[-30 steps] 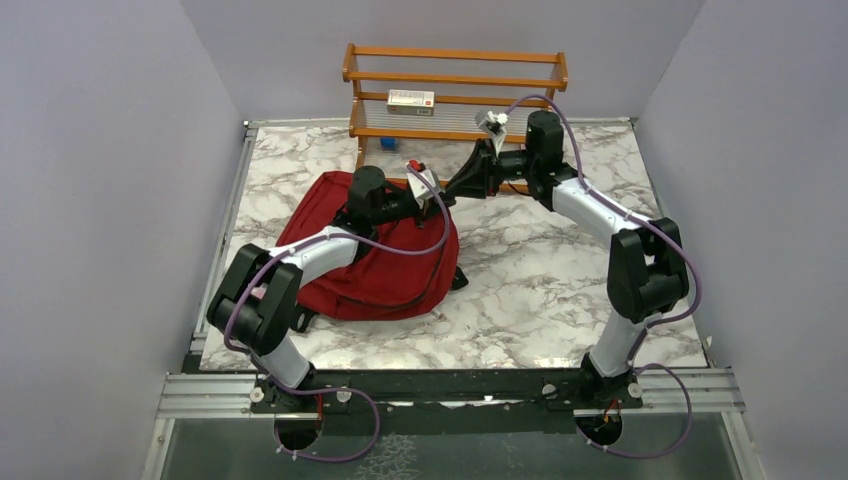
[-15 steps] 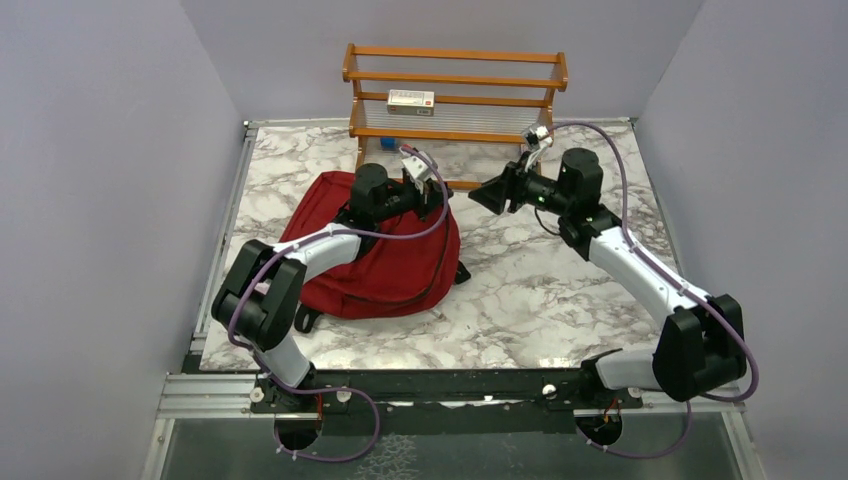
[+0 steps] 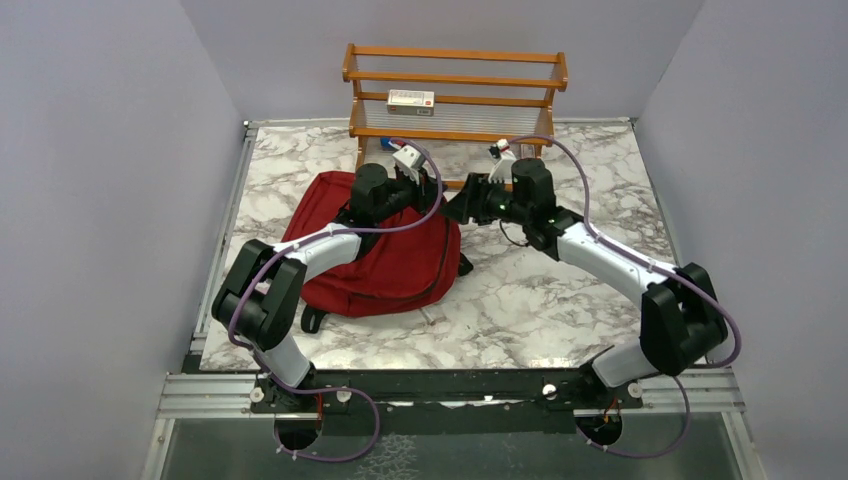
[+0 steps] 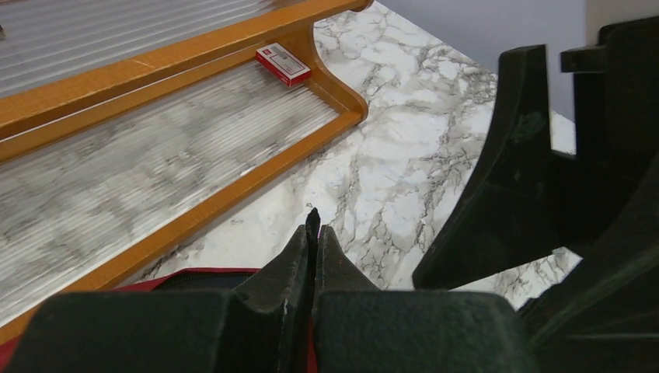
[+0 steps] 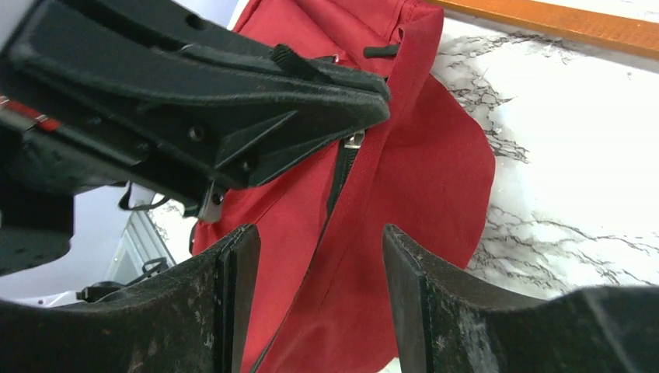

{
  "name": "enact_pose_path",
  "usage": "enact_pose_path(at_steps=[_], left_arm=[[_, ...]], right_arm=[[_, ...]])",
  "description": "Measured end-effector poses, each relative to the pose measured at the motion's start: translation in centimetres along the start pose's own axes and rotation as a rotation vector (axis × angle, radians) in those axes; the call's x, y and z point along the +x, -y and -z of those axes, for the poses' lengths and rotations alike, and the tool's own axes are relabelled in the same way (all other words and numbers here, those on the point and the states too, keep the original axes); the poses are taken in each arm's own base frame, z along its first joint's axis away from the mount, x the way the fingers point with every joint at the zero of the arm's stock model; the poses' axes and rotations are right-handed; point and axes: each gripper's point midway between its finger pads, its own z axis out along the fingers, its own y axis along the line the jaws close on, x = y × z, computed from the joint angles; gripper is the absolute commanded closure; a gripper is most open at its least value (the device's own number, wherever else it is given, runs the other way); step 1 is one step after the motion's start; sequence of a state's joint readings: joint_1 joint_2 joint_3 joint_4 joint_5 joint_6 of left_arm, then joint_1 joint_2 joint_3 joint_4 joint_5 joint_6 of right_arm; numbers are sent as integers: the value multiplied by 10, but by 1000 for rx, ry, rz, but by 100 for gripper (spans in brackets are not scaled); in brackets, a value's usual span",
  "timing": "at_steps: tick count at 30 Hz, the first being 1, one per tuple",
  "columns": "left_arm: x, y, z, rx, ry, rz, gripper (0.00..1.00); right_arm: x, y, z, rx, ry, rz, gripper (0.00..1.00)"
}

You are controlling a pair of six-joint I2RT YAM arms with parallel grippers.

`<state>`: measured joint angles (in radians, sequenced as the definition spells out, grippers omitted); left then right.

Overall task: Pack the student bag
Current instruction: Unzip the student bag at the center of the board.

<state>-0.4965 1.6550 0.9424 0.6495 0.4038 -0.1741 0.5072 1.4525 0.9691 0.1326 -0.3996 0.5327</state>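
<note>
The student bag (image 3: 385, 265), dark red with black zippers, lies on the marble table left of centre. My left gripper (image 3: 431, 188) hovers over the bag's far right corner. In the left wrist view it (image 4: 317, 233) is shut on a thin black zipper pull (image 4: 313, 219) that sticks up between its fingers. My right gripper (image 3: 453, 207) sits just right of it, open. In the right wrist view its jaws (image 5: 319, 242) stand apart with only red bag fabric (image 5: 423, 179) and the black zipper line (image 5: 340, 175) behind them. The left gripper's fingers (image 5: 311, 93) cross above.
A wooden rack (image 3: 455, 78) stands at the back of the table, a small red-and-white box (image 3: 411, 99) on its shelf, also in the left wrist view (image 4: 284, 64). The rack's lower rail (image 4: 233, 186) runs close behind the left gripper. Grey walls enclose the table.
My right arm swung out to the right, then came back left beside the left gripper, and its jaws opened. The left gripper, still shut, shifted slightly toward the rack, pulling the bag's corner.
</note>
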Motion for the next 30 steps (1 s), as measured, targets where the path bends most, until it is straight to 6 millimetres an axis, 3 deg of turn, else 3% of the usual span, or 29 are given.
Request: enact_pose_path(at_steps=[4,9,16,23,30], left_arm=[[0,-1,0,-8,1,7,100],[0,0,0,-7,1,13,100],[0,0,0,-8,1,15,100],[4,-11,-1,-91,-7,38,100],[5,-50,3,-319,-9,39,100]], right_arm=[[7,8,-17,23,-28,-18,42],[20,25,-32,72,-69,-29,61],[21,29,-34,91,-69,11,98],[30,30,-25,82,-56,33,100],[43,34,-18,83,-57,20,99]])
